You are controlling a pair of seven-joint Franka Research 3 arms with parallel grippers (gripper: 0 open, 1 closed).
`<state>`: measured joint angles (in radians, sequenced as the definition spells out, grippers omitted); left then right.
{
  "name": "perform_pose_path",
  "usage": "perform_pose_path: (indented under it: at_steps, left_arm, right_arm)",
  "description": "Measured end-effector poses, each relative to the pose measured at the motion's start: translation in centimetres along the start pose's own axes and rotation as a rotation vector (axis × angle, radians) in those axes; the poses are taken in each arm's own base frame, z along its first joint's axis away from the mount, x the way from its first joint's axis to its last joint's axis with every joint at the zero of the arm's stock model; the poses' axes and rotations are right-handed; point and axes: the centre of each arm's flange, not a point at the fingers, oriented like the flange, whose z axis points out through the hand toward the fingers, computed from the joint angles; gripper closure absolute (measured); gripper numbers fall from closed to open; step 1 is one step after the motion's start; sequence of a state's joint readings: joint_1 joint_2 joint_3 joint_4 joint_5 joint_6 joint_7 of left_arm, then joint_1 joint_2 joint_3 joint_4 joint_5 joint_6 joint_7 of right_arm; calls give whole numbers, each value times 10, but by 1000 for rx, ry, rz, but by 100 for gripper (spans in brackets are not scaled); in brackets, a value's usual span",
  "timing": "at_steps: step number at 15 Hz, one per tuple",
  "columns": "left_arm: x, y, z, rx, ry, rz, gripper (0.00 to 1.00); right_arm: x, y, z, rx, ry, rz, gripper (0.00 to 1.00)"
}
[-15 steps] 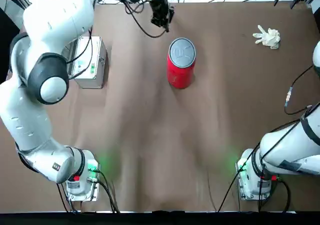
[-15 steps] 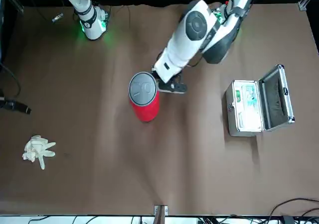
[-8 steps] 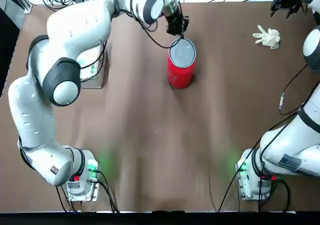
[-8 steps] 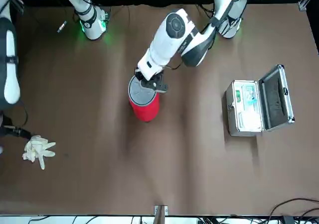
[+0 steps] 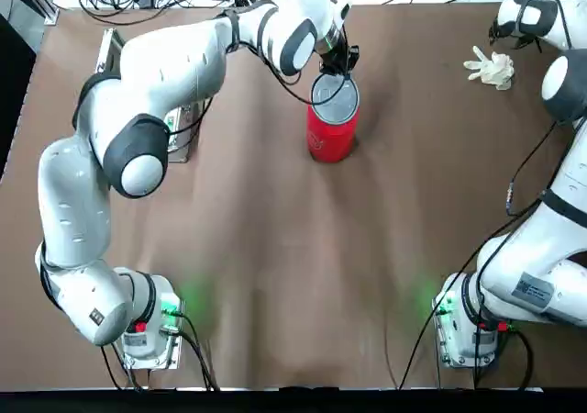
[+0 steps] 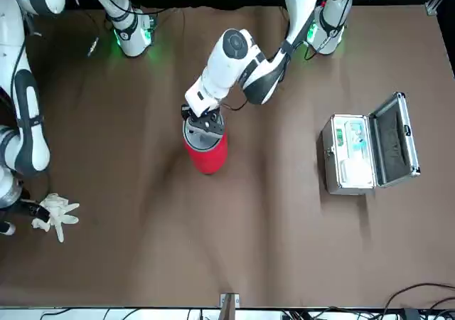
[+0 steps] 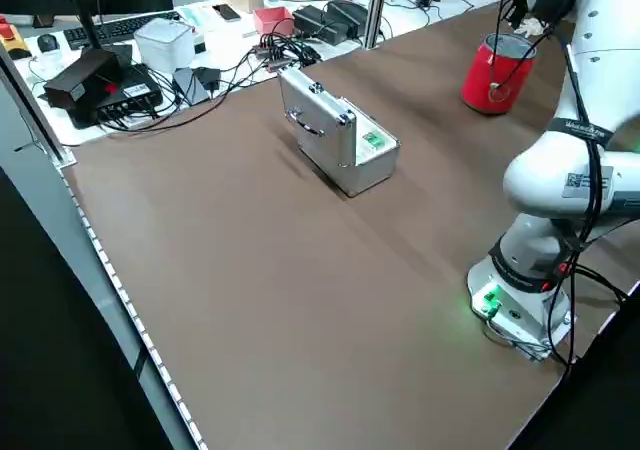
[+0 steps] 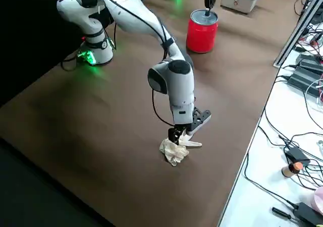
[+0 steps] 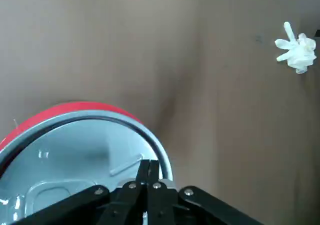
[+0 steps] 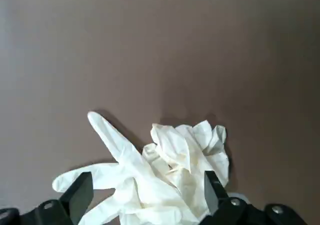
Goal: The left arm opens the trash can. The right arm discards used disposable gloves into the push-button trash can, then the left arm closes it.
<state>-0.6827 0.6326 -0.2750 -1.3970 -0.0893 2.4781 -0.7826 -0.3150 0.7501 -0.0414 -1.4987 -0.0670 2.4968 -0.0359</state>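
The used gloves [image 10: 165, 180] lie on the desk [image 5: 266, 248] beneath the right gripper [image 10: 150, 197], in the space between its fingers, which stand wide apart. Whether those fingers touch them I cannot tell. The left gripper's [image 9: 150, 167] fingers are together, nothing held between them, over the lid of the trash can [image 9: 85, 160]; contact with the lid I cannot make out.

The right wrist view shows the gap between the right fingers, which the top view does not. The left side view takes in the closed left flank of the silver case [image 7: 335, 135], well away from the left fingers, while the front view shows its lid standing open.

The gloves are a crumpled, creamy-white bundle, puckered on one side, with slim glove fingers splayed out on the other. Inward from them, well apart, the can stands upright under the left fingers: a red cylinder with a round grey lid, shut.
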Motion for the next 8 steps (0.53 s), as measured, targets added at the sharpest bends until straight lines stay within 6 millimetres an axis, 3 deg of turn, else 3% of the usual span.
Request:
perform_pose_path:
  at_steps: [4, 8]
  left_arm:
    - [-14, 5, 13, 33, 11, 33, 99]
    - [-15, 6, 13, 37, 14, 41, 99]
  right_arm:
    - [-10, -4, 27, 4, -38, -5, 2]
    - [-12, -4, 32, -37, -54, -61, 4]
